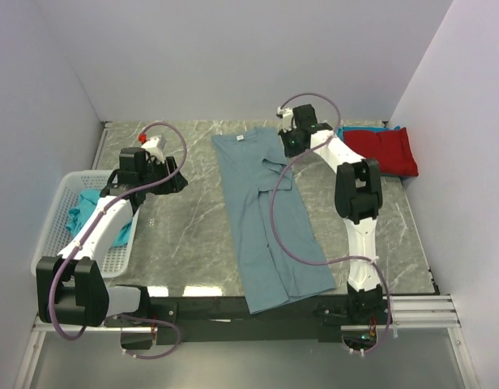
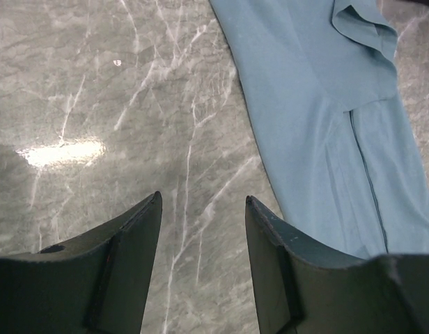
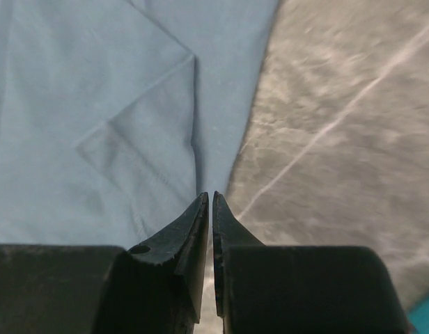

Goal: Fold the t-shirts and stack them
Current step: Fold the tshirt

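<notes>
Big dusty blue-grey fabric tee (image 1: 266, 219) lies flat mid-frame, the right gripper (image 3: 208, 198) squeezed together at its upper-right edge (cloth caught? can't tell), the left gripper (image 2: 203, 209) gaping over grey marble table (image 2: 96, 83) to its left.

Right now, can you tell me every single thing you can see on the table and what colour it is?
blue-grey t-shirt: one, dusty blue-grey, folded lengthwise down the table's middle
red t-shirt: one, red, folded, far right corner
teal t-shirts: count unclear, teal, bunched in the basket
teal edge: one, teal, peeking out beside the red t-shirt
basket: one, white, table's left edge
table: one, grey marble
left gripper: one, black, open over bare table
right gripper: one, black, nearly closed at the blue-grey t-shirt's edge
</notes>
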`<state>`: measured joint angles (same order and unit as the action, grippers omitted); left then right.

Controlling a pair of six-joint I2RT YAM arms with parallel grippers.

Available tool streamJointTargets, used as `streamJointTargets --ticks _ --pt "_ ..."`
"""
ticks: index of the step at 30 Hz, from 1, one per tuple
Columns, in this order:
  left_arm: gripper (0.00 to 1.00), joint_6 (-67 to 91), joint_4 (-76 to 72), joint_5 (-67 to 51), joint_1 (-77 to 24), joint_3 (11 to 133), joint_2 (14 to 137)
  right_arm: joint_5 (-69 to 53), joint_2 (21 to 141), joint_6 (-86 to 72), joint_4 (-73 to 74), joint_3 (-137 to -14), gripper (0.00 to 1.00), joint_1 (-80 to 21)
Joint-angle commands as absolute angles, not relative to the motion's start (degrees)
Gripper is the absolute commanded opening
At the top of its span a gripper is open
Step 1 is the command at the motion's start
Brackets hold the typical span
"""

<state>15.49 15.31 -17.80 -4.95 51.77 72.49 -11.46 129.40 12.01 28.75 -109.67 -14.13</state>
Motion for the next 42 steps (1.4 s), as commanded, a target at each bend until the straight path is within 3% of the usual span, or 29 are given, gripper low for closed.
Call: streamJointTargets --ticks 1,11,24,27,28,30,32,35,37,39,41,42 --pt "0.57 14.24 13.8 -19.68 -4.92 53.79 72.33 -8.26 130.51 13.53 31.19 -114.08 0.14 -15.03" --pt "0.57 14.33 13.89 -19.95 -4.92 53.61 72.33 -4.48 128.24 16.61 29.71 -108.11 0.14 -20.82" --pt "0.57 14.33 14.06 -20.39 -4.92 53.79 71.72 -1.49 130.78 17.14 37.26 -115.31 0.15 -23.91" --pt "0.63 14.24 13.98 -21.0 -4.92 53.96 71.37 -4.3 126.93 18.01 38.23 -115.67 0.15 -23.65" --pt "0.7 14.67 13.54 -21.7 -4.83 53.79 71.28 -6.13 125.09 18.45 37.97 -114.1 0.15 -23.29" --pt "0.77 15.2 11.35 -26.0 -4.57 53.0 71.1 -11.14 117.98 19.94 36.14 -111.28 0.16 -22.77" --pt "0.79 15.73 10.81 -29.69 -4.48 53.17 72.06 -16.75 108.78 21.44 33.5 -104.53 0.18 -21.89" --pt "0.77 19.85 8.71 -30.67 -4.48 54.75 77.15 -20.73 95.78 22.15 24.81 -91.7 0.3 -20.4" --pt "0.72 25.45 10.54 -31.2 -4.83 59.48 84.09 -24.07 90.11 22.24 17.17 -81.72 0.6 -19.6" --pt "0.71 27.59 11.34 -30.24 -5.97 65.63 91.21 -26.0 85.09 18.12 12.41 -76.05 0.97 -18.28" --pt "0.7 28.56 11.6 -26.65 -8.08 72.11 97.95 -31.0 85.51 20.2 18.68 -76.63 0.97 -17.49" --pt "0.7 28.48 12.04 -25.06 -8.61 74.59 100.52 -33.37 85.95 21.35 25.68 -77.68 0.88 -17.32"
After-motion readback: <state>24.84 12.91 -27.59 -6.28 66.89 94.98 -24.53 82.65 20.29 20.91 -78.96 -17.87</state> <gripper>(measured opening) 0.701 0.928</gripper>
